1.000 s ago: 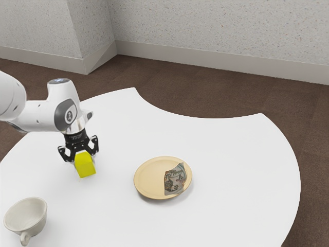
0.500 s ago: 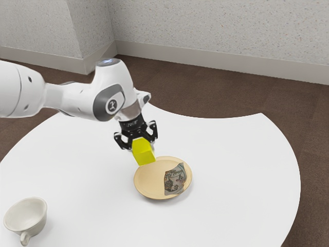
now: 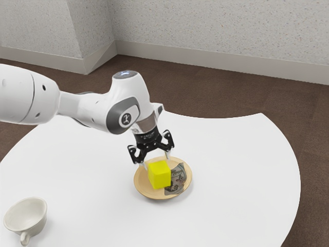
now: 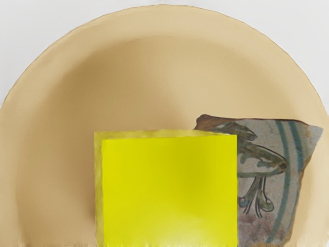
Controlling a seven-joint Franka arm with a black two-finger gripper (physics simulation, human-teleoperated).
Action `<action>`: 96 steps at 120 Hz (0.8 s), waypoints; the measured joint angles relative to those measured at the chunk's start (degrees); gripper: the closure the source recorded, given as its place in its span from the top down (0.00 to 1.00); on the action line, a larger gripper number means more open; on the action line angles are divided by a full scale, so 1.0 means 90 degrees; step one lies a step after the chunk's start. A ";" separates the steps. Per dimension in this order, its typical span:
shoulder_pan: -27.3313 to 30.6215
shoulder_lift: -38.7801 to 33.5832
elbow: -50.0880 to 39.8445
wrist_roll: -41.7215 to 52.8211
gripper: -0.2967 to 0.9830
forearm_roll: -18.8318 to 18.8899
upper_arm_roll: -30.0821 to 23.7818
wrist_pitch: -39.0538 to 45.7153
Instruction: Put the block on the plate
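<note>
The gripper (image 3: pixel 156 161) is over the plate in the exterior view, its fingers spread open just above and around the top of the yellow block (image 3: pixel 160 175). The block stands on the tan plate (image 3: pixel 142 186), beside the grey patterned piece (image 3: pixel 178 177) that also lies there. In the wrist view the block (image 4: pixel 169 190) is large at the lower edge, directly under my hand. It covers part of the plate (image 4: pixel 154 67) and partly overlaps the patterned piece (image 4: pixel 272 180).
A pale cup (image 3: pixel 25 216) stands on the white table (image 3: pixel 231 170) near its edge, at the exterior view's lower left, well apart from the plate. A wall (image 3: pixel 221 31) rises beyond the brown floor.
My hand has carried the block toward the exterior view's right and then down to the plate. The fingers have opened from around it. Plate and cup have stayed put.
</note>
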 joint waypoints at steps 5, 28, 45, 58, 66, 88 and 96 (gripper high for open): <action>-0.0005 -0.0084 -0.0012 -0.0079 0.69 0.0009 0.0000 -0.0018; -0.0100 -0.0603 0.0204 -0.0189 0.74 0.0269 0.0167 -0.0425; -0.0179 -0.0645 0.1022 0.0413 0.75 0.0679 0.0638 -0.1185; -0.0184 -0.0647 0.1237 0.1060 0.76 0.1038 0.0849 -0.1544; -0.0201 -0.0691 0.1267 0.1462 0.76 0.1253 0.0999 -0.1689; -0.0149 -0.1042 0.1660 0.2469 0.77 0.1515 0.1376 -0.2342; -0.0131 -0.1339 0.1657 0.2760 0.77 0.1566 0.1397 -0.2572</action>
